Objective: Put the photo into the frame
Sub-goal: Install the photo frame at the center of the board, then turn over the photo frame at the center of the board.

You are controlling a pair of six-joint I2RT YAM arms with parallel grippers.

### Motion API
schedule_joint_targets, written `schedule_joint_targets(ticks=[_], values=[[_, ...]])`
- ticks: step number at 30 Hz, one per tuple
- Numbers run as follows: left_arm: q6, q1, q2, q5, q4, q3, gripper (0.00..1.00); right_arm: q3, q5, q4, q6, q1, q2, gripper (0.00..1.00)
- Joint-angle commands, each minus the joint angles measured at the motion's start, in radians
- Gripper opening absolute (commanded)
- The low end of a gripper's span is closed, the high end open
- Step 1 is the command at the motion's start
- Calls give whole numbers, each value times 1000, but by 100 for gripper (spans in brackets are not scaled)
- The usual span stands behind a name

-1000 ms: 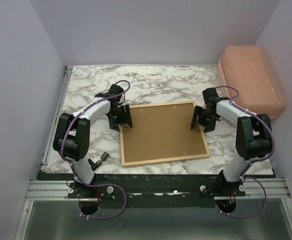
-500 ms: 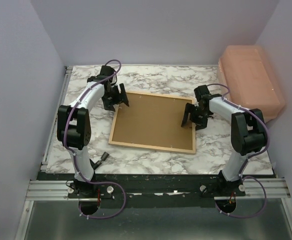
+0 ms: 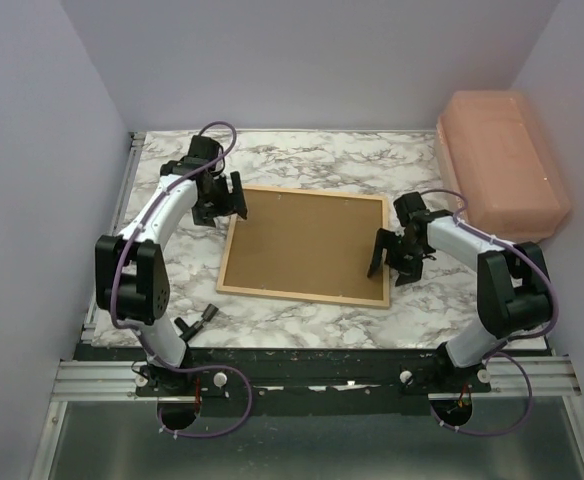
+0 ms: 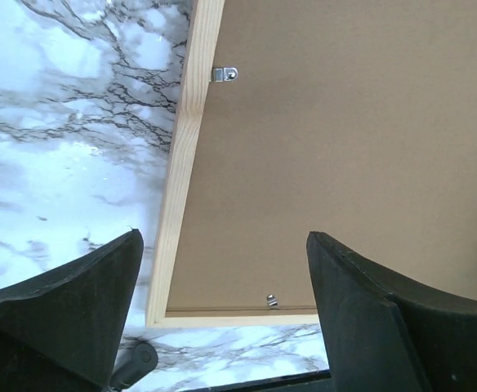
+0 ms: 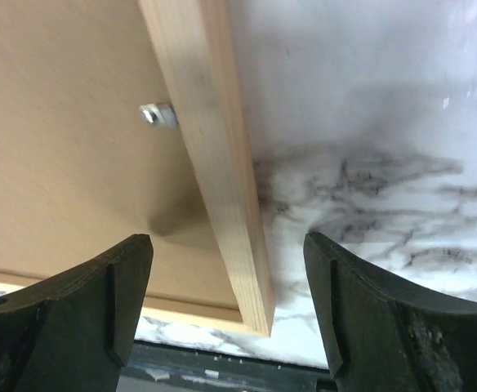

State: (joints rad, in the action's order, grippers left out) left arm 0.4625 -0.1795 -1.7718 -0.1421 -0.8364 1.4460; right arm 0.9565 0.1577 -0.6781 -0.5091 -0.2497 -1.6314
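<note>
a robotics lab test cell is indicated; a marble-patterned bench (image 3: 302,160) is enclosed by plain lilac walls (image 3: 302,60); a left arm (image 3: 162,215) and a right arm (image 3: 472,240) are bolted to an aluminium rail (image 3: 312,378); purple cables (image 3: 217,420) are looped beneath; a pink plastic tub (image 3: 502,150) is kept by the right wall.

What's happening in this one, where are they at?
Two robot arms are working on a wooden frame that lies face down on the marble table. Its brown backing board sits in it, with small metal clips along the edge. The left gripper is by the frame's far left corner and the right gripper is at its right edge. Both have their fingers spread and hold nothing. No photo is visible.
</note>
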Motion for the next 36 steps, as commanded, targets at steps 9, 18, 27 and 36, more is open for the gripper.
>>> schedule_joint_targets(ticks=[9, 18, 27, 36], values=[[-111, -234, 319, 110, 108, -196, 91, -156, 97, -50, -63, -8, 74, 48], [-138, -389, 504, 18, 316, -373, 99, -62, 72, -96, -32, -10, 30, 2], [-217, -526, 623, -11, 415, -478, 98, 120, 58, -237, 7, -10, 38, 0], [-332, -701, 588, 154, 412, -473, 97, 265, 113, -380, 30, -10, 82, 0]])
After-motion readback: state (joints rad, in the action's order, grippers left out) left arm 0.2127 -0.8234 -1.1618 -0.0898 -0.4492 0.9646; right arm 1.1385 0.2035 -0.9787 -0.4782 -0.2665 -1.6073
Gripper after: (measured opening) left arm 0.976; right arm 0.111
